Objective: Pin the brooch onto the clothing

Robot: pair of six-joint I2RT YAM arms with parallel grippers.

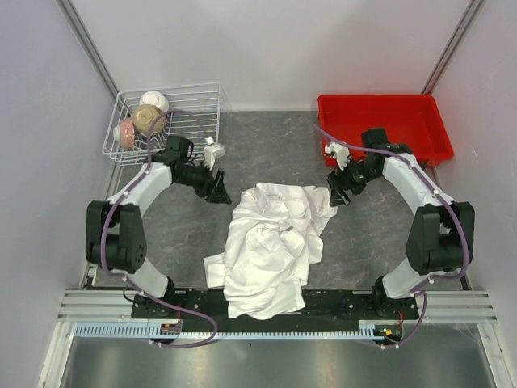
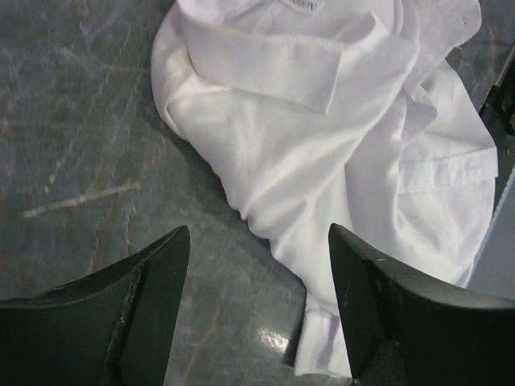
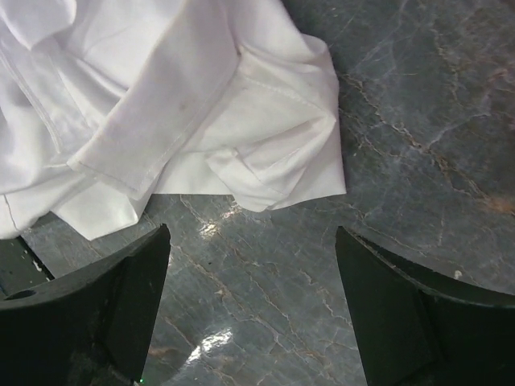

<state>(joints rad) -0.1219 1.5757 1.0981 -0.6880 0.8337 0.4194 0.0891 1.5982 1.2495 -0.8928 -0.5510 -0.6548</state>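
Left claw (image 2: 257,233) and right claw (image 3: 251,232) wide, empty, either side of the shirt (image 1: 271,242).

One camera looks down from above; both wrist cameras closely face the shirt (image 1: 275,242)

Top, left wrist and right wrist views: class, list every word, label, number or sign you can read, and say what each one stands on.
No text can be read in any view.
Neck label on the shirt: grey print, cut by the picture's top edge, too blurred to read.
Red bin, wire basket, bowls: no writing shows.
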